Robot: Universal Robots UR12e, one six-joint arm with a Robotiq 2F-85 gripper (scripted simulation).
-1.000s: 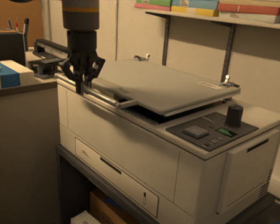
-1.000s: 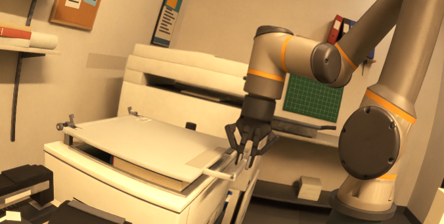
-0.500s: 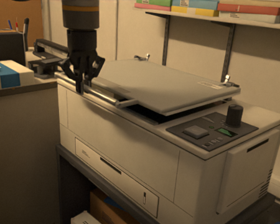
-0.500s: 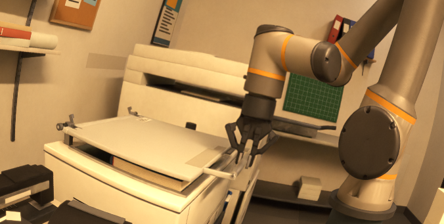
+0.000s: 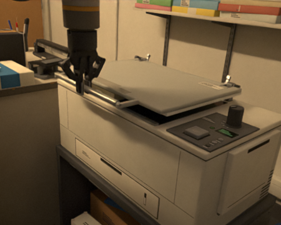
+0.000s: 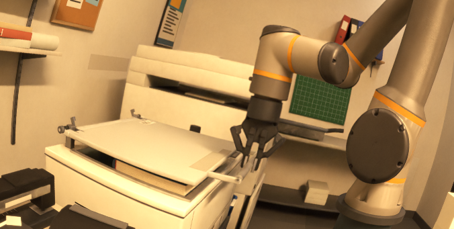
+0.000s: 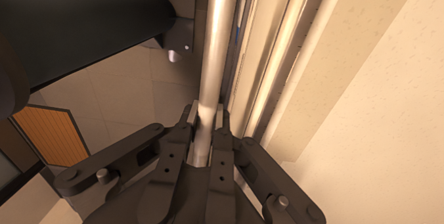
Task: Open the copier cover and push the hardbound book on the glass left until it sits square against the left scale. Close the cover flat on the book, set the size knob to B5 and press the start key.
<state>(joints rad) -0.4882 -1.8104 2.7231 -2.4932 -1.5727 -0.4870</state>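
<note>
The cover's metal handle bar (image 5: 103,97) (image 6: 224,176) (image 7: 210,73) runs along the copier's front edge, and my gripper (image 5: 83,86) (image 6: 251,164) (image 7: 206,119) is closed around it near its left end. The cover (image 5: 165,86) (image 6: 144,146) rests slightly raised and tilted on the hardbound book (image 6: 151,177), whose page edges show under it. The size knob (image 5: 235,115) and the start key (image 5: 196,132) sit on the dark control panel to the right of the cover.
A cabinet with a blue-striped box (image 5: 7,76) stands close to the left of the copier. A paper cutter (image 5: 46,56) lies behind my gripper. A wall shelf with books (image 5: 215,9) hangs above the copier. A larger machine (image 6: 188,81) stands behind it.
</note>
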